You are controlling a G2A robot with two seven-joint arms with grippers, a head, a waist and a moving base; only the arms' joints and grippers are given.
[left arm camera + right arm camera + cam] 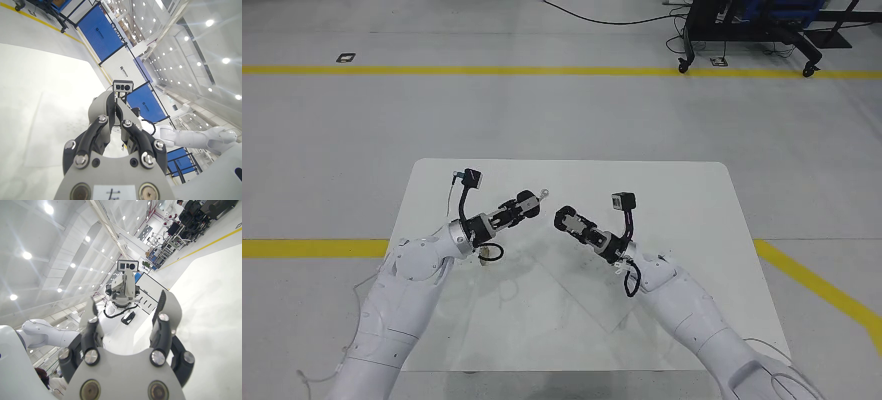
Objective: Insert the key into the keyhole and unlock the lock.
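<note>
Over the middle of the white table (672,200) the two grippers face each other tip to tip, a small gap apart. My left gripper (535,199) is shut, its black pads (111,106) pressed together. A small silvery piece (545,193), apparently the key, sticks out past its tips. In the right wrist view the left gripper (124,283) points straight at the camera, fingers together. My right gripper (562,217) is open, and nothing lies between its fingers (166,302).
A thin clear sheet (572,290) lies on the table's near half under the arms. Yellow floor lines (542,70) run behind the table and beside it. A black wheeled frame (752,30) stands far back right.
</note>
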